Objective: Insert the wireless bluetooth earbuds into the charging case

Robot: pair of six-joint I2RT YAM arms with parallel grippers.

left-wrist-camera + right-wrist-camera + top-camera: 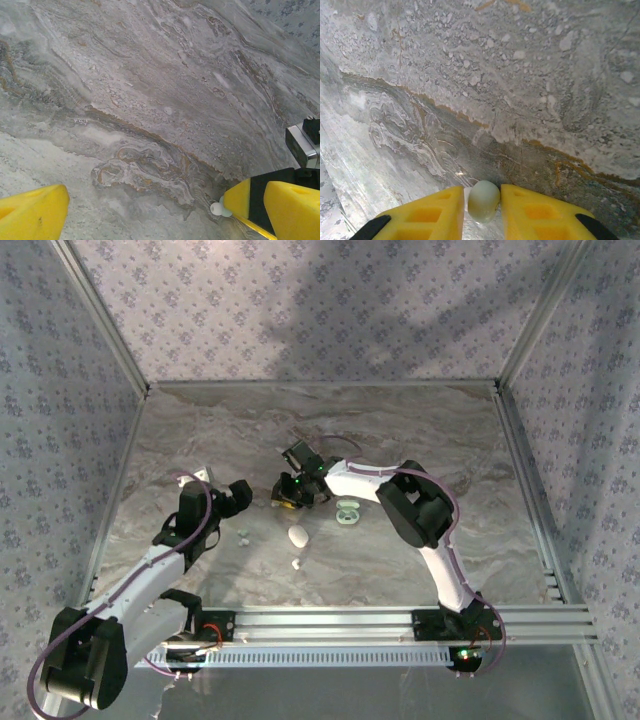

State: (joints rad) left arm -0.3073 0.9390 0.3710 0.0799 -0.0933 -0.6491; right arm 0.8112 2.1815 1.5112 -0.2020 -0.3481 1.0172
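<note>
**Earbud between the fingers.** The right gripper (482,212) stood low over the marbled table (520,75), just left of the open green case (348,510). Its yellow fingers (427,217) were drawn narrow around a small whitish earbud (483,201). The earbud sat between the two tips, with the right finger hard against it and a sliver of table showing beside the left finger. Whether it was firmly clamped could not be told.

Farther left of the green case, beyond the right gripper, the left gripper (167,212) held its own fingers (30,212) spread wide over bare marble. From its wrist camera, the same earbud showed at the tip of one of the other arm's yellow fingers, close beside the left gripper's right finger.

A white oval piece (298,535) lay near the green case, to its left and toward the arm bases, apart from both grippers. A small white bit (296,564) lay nearer the bases again. Two tiny pale bits (243,535) rested well left of the green case, on the base side of the left gripper. What the green case held was too small to make out.
</note>
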